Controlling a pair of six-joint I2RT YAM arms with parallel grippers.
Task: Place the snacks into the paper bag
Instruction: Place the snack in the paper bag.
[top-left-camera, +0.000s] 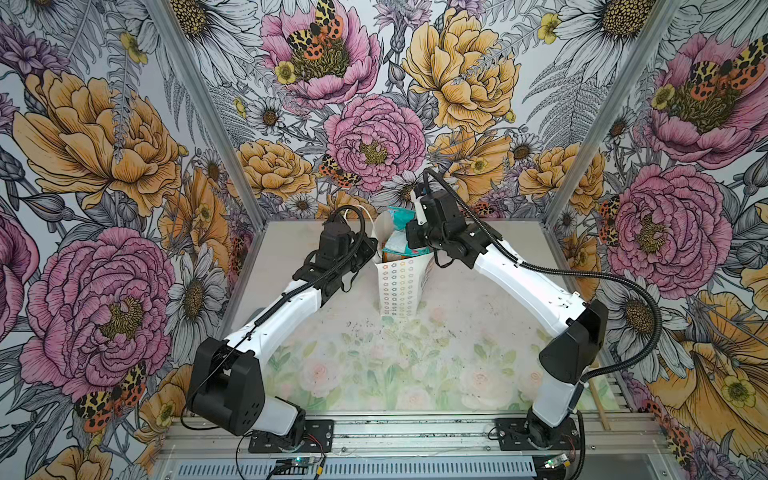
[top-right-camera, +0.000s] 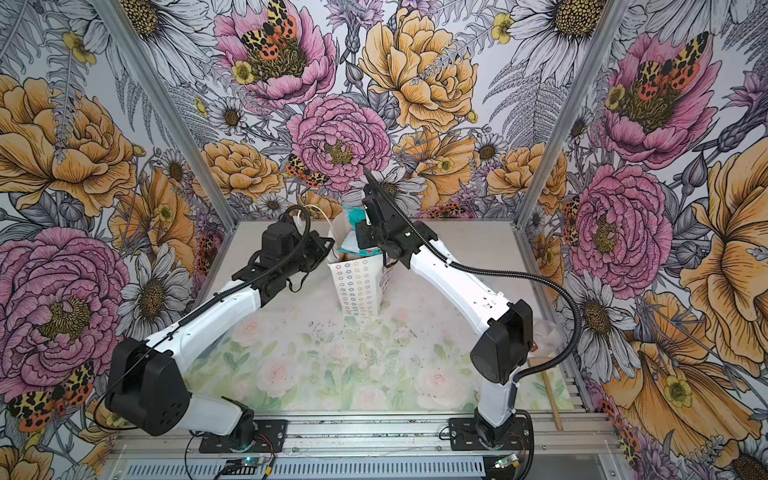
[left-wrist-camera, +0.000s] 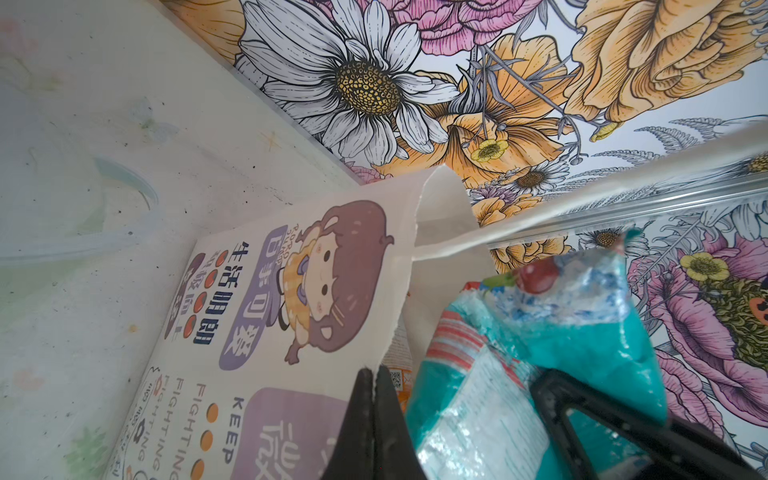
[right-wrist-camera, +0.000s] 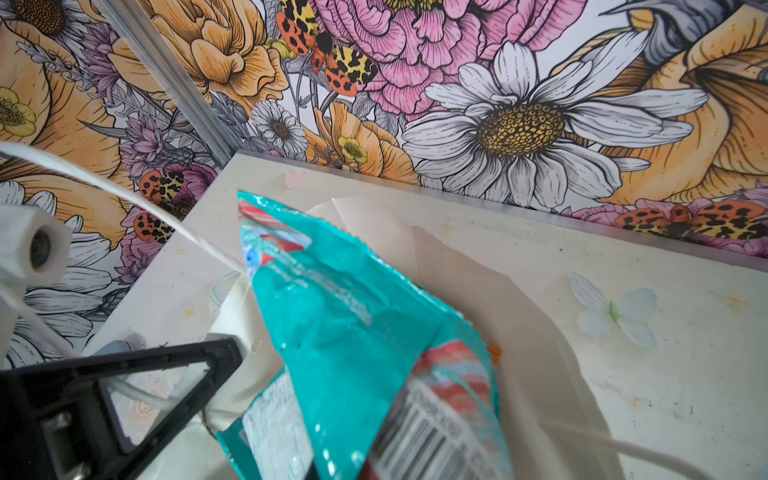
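1. The paper bag (top-left-camera: 399, 286) stands upright toward the back of the table (top-left-camera: 365, 353) with its mouth open. Both arms crowd its rim in both top views.
2. The left gripper (left-wrist-camera: 375, 399) is closed, pinching the bag's top edge on the side with the cartoon face. Its fingers are cut off by the frame edge.
3. The right gripper (top-left-camera: 412, 237) sits over the mouth, clamped on a teal packet (right-wrist-camera: 345, 324). The finger (right-wrist-camera: 158, 374) that shows in the right wrist view is the left gripper's; the packet covers the right gripper's own.
4. The packet's top corner pokes above the rim. Its lower end is cut off or hidden in every view.
5. Of the other contents only an orange sliver (left-wrist-camera: 401, 384) shows; their number cannot be told.
6. A wooden stick (top-right-camera: 552, 401) lies at the table's right edge, its upper end lost behind the right arm.
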